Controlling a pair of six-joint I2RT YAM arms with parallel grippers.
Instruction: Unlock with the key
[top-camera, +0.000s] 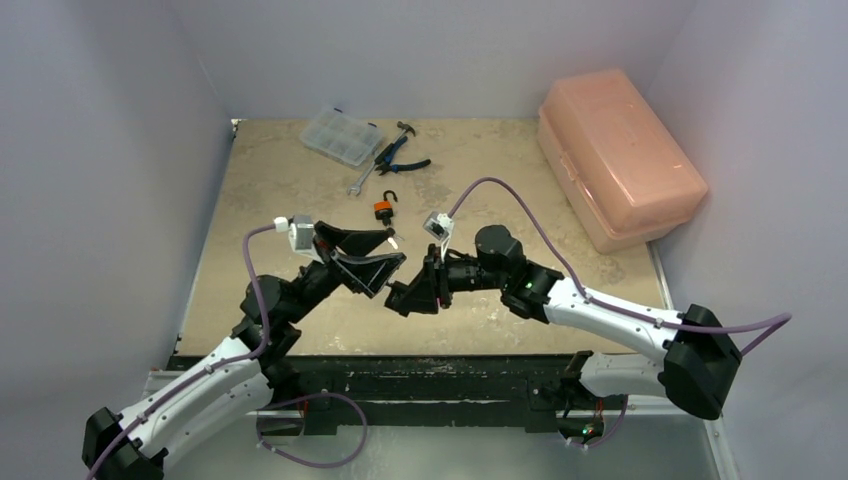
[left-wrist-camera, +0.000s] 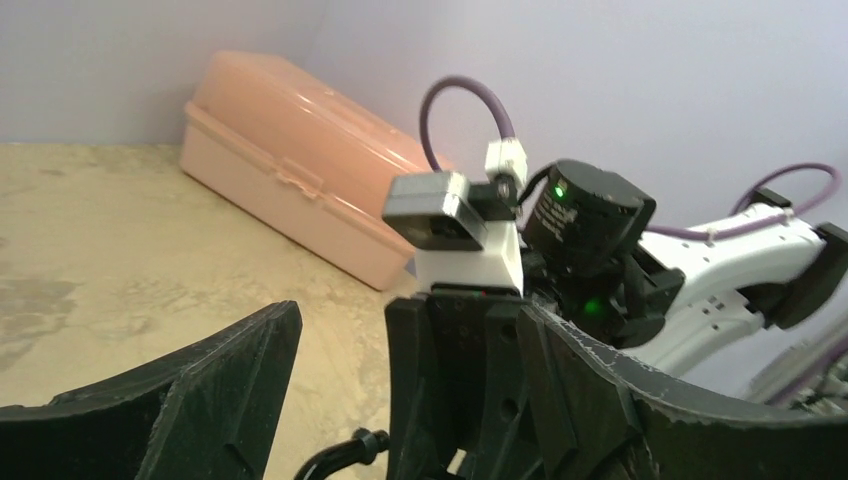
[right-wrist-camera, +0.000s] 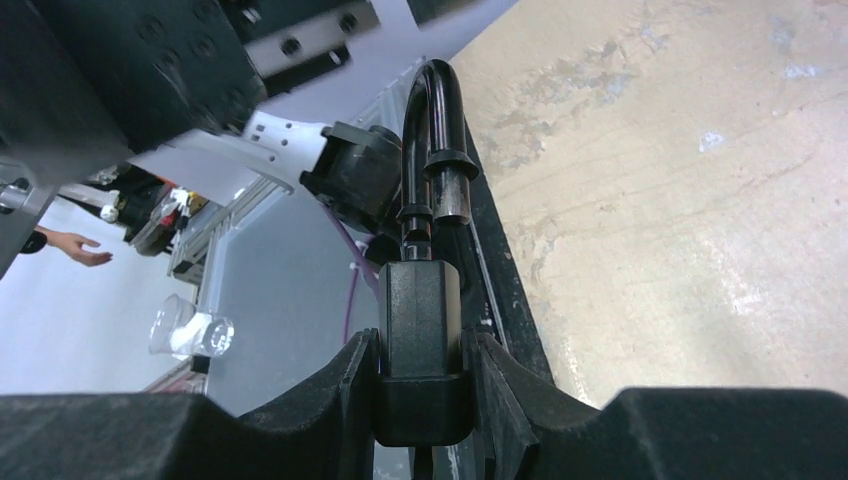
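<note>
Starting at the near edge, we record both arm bases bolted side by side, with the arms reaching inward to meet over the middle of the tan table (top-camera: 270, 190).

The right gripper (right-wrist-camera: 420, 385) has its fingers pressed tight against the two flanks of a black padlock (right-wrist-camera: 420, 300). The padlock sits between them with its shackle pointing away from the wrist. We note that one shackle leg stands free of the body.

In the top view this gripper sits just beside the left gripper (top-camera: 396, 248), and the two face each other. The left gripper's fingers (left-wrist-camera: 200, 400) are spread wide, and we see nothing gripped between them. In the left wrist view they frame the front of the right gripper and its wrist camera (left-wrist-camera: 445, 215). A loop of the shackle shows at the bottom edge of that view.

Just beside the left gripper's far fingertip we see a small pale piece (top-camera: 392, 239). It is too small for us to tell whether it is the key.

Just beyond it an orange padlock (top-camera: 384, 209) lies on the table, its black shackle hooked open. Farther back lie a wrench (top-camera: 361, 181) and blue-handled pliers (top-camera: 402, 160), close together. A clear compartment box (top-camera: 341, 136) sits behind them near the back wall. At the far right a pink lidded case (top-camera: 620, 170) rests along the side wall, lid down.
</note>
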